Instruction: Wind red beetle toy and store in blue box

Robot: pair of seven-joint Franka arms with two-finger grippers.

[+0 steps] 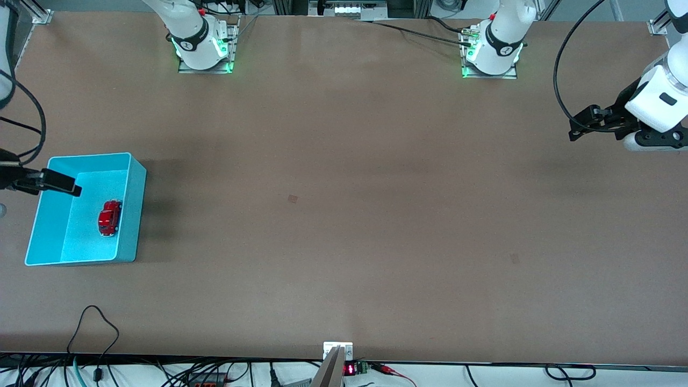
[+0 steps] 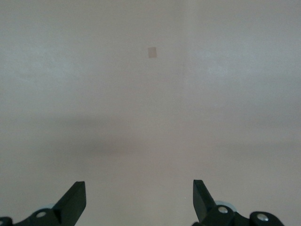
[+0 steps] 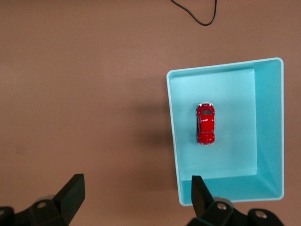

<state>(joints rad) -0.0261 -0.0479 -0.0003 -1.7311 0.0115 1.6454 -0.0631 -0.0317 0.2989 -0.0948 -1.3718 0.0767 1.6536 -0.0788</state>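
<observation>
Both Franka arms are glossy white with rounded shells. Each base sits on a metal plate at the top edge of the front frame and glows green along its lower rim; a black band with a small white emblem rings each lowest joint. Black cables trail from the arms. The left gripper [image 1: 578, 124], at the right edge, is black beneath a white wrist. The right gripper [image 1: 64, 185], mid-left, has black fingers [image 3: 70, 193] with blunt ends.
</observation>
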